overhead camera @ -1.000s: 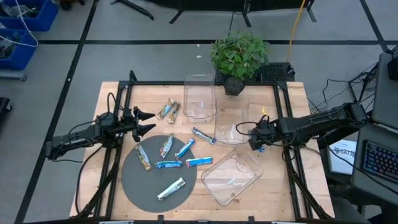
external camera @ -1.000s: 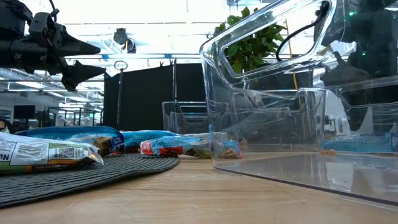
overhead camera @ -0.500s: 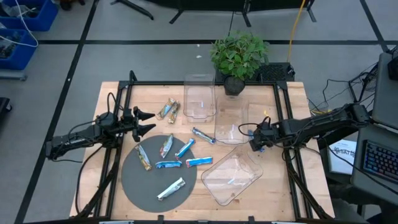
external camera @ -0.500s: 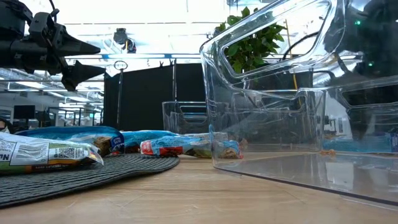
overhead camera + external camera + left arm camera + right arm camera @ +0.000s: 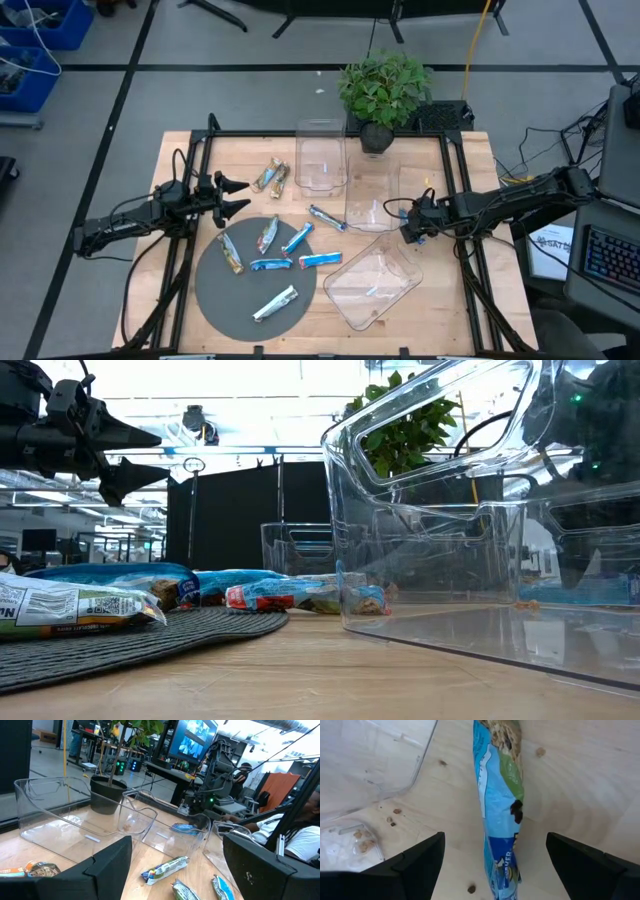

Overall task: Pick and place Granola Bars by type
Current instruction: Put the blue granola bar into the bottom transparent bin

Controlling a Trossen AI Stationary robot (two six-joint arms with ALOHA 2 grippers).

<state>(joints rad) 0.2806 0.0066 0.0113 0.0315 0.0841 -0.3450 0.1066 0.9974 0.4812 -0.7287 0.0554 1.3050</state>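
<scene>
Several granola bars, blue, silvery and tan, lie on the round grey mat (image 5: 215, 290), among them a silvery one (image 5: 275, 302). Two tan bars (image 5: 272, 177) lie on the wood beyond the mat, and a blue one (image 5: 327, 218) lies to its right. One more blue bar (image 5: 500, 800) lies flat on the wood to the right of the middle bin. My right gripper (image 5: 410, 230) hovers open over this bar, its fingers (image 5: 415, 865) wide on either side and not touching it. My left gripper (image 5: 235, 195) is open and empty in the air, above the mat's far left edge.
Three clear bins stand on the table: one at the far middle (image 5: 320, 155), one to its right (image 5: 372, 198), and a slanted one at the near right (image 5: 372, 285). A potted plant (image 5: 385, 90) stands at the far edge. Black frame rails run along both sides.
My right gripper has kept nearly still above the blue bar. The bar lies where it was.
</scene>
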